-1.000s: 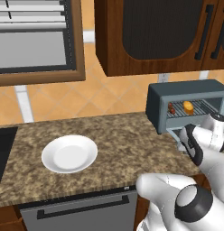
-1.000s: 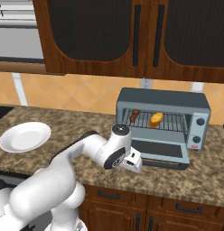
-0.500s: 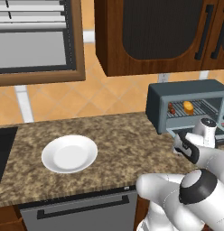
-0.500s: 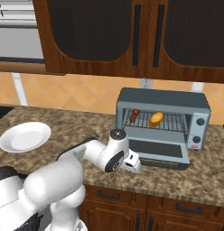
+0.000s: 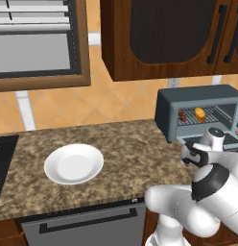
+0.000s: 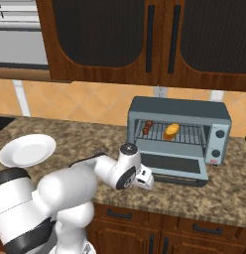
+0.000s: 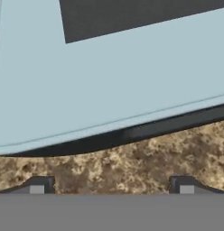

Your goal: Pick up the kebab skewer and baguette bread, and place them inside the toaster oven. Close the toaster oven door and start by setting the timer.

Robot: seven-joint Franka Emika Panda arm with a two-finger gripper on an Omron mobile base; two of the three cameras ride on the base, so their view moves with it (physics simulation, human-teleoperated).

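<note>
I've got the claw (image 7: 111, 189) spread wide, empty, low over the worktop (image 7: 132, 164) just before the toaster oven door (image 7: 109, 85), which lies folded down. The dark bar handle (image 7: 132, 133) on its front edge looks stiff and hinged; I'd lift there.

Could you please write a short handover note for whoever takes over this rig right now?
Gripper: open, empty, low at the front edge of the lowered door, fingers over the counter.
Skewer and baguette: both on the rack inside the toaster oven.
Plate: bare, on the counter to the left.
Done: both foods loaded.
Left: lift the door shut, then set the timer with a knob on the oven's right panel.
</note>
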